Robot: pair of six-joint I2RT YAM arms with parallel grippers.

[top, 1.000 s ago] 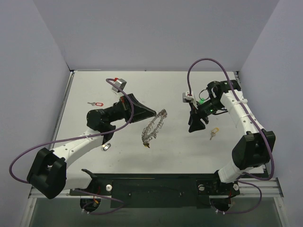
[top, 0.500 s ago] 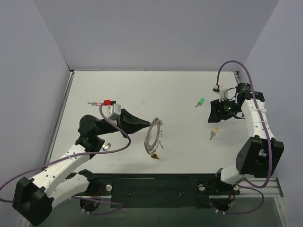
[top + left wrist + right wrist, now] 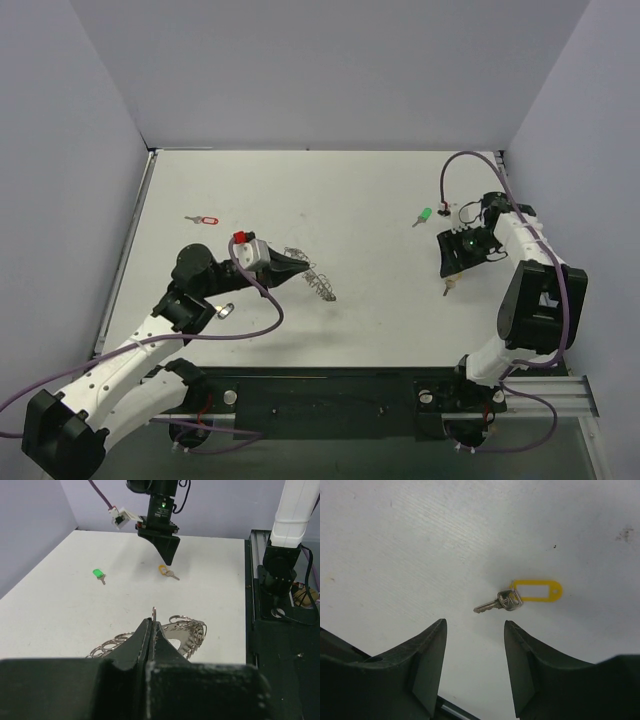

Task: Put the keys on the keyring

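no readable text, brand, number or sign in any view; yellow key tag [image 3: 536,590] has white label window, nothing legible on it; green key tag [image 3: 98,573] and red key tag [image 3: 206,219] too small to read; white connector block [image 3: 121,517] on right arm cable shows no legible print; pale print on right arm's black housing too small to read; counter [image 3: 350,190] plain, unmarked
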